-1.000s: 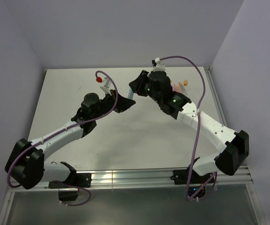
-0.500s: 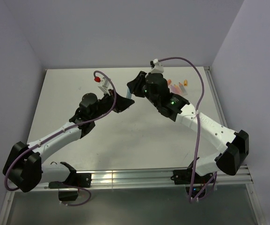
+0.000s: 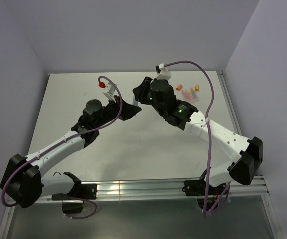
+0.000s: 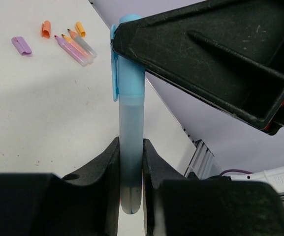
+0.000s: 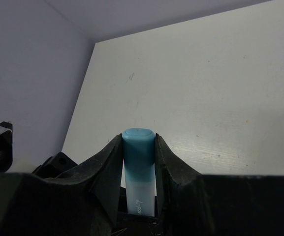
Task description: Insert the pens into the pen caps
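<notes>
My left gripper [image 4: 130, 152] is shut on the pale blue pen body [image 4: 131, 123], above the table. My right gripper [image 5: 138, 140] is shut on the solid blue cap [image 5: 138, 147], which sits on the pen's tip; the cap [image 4: 129, 59] and pen are joined in line. In the top view the two grippers, left [image 3: 129, 110] and right [image 3: 141, 92], meet nose to nose at the table's back middle. Loose on the table lie a purple cap [image 4: 21, 45], an orange cap [image 4: 46, 28], a pink pen [image 4: 73, 50] and a peach pen [image 4: 85, 45].
The loose pens and caps [image 3: 188, 91] lie in a cluster at the back right, near the table's metal right rail [image 3: 231, 109]. The left arm's red-tipped cable plug [image 3: 102, 85] sticks up behind it. Purple walls close the back and sides.
Both grippers have shifted a little to the left together. The loose pens and caps have not moved.
</notes>
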`<action>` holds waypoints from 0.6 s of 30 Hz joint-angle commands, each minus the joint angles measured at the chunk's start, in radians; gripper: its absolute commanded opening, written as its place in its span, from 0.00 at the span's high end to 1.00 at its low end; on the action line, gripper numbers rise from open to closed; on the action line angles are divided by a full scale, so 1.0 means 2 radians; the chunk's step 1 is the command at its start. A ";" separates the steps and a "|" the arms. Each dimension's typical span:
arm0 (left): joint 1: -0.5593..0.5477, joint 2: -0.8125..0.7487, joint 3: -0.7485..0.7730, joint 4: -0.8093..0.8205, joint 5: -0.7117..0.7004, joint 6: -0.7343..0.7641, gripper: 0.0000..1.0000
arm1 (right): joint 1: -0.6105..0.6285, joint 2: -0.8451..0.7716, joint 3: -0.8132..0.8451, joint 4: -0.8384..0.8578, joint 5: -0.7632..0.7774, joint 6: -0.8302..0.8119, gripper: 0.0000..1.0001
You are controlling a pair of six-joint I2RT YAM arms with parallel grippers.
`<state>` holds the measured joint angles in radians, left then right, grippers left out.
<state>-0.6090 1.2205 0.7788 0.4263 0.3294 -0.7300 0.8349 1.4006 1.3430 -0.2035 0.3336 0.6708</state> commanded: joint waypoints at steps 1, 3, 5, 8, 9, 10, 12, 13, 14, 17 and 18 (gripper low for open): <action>0.019 -0.002 0.039 0.048 -0.086 0.015 1.00 | 0.060 0.008 0.013 -0.073 -0.089 0.008 1.00; 0.019 -0.001 0.042 0.047 -0.083 0.018 1.00 | 0.063 0.010 0.013 -0.073 -0.087 0.007 1.00; 0.018 0.003 0.047 0.041 -0.079 0.019 1.00 | 0.063 0.011 0.016 -0.078 -0.079 0.007 1.00; 0.018 0.002 0.047 0.027 -0.077 0.017 1.00 | 0.062 0.016 0.033 -0.088 -0.056 0.000 1.00; 0.019 0.000 0.044 0.025 -0.077 0.018 1.00 | 0.060 0.018 0.044 -0.091 -0.051 -0.003 1.00; 0.019 -0.003 0.044 0.022 -0.080 0.021 1.00 | 0.059 0.023 0.051 -0.100 -0.049 -0.007 1.00; 0.019 -0.007 0.042 0.020 -0.079 0.021 1.00 | 0.056 0.033 0.067 -0.104 -0.050 -0.016 0.97; 0.019 -0.008 0.044 0.015 -0.080 0.022 1.00 | 0.054 0.035 0.069 -0.103 -0.050 -0.017 0.94; 0.018 -0.009 0.045 0.012 -0.080 0.024 1.00 | 0.053 0.038 0.071 -0.102 -0.051 -0.016 0.91; 0.018 -0.010 0.047 0.007 -0.080 0.027 1.00 | 0.044 0.045 0.085 -0.108 -0.050 -0.012 0.73; 0.019 -0.010 0.046 0.005 -0.081 0.027 1.00 | 0.041 0.044 0.090 -0.107 -0.049 -0.012 0.65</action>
<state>-0.5987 1.2095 0.8028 0.3717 0.3042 -0.7116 0.8604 1.4822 1.4807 -0.3099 0.3908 0.6300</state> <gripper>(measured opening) 0.228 0.359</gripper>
